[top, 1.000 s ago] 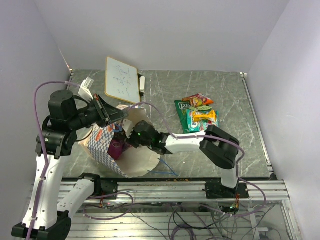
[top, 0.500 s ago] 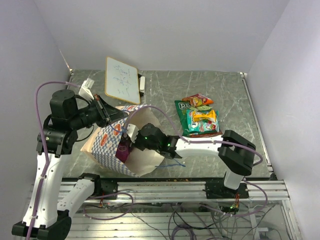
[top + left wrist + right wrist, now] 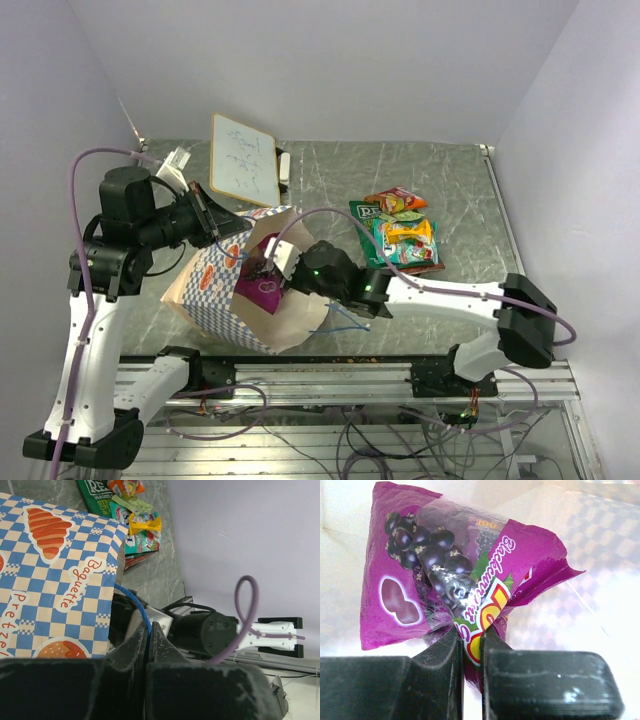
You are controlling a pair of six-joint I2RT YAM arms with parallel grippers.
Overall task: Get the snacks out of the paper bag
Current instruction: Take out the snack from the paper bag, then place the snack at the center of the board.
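While the left gripper [image 3: 149, 632] pinches the paper bag's [image 3: 215, 290] blue cord [image 3: 141, 611] at 9 o'clock, right arm [image 3: 440, 293] stretched low, right gripper [image 3: 472, 637] nipping the magenta packet [image 3: 405, 575] at the bag's mouth.

Blue-and-white checkered paper bag [image 3: 60, 580], and magenta packet [image 3: 395, 595] printed with seemingly dark berries.

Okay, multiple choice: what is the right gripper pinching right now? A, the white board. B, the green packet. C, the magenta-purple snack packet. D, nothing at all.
C: in the right wrist view the right gripper is closed on the lower edge of the magenta-purple packet, with the pale inside of the paper bag behind it.
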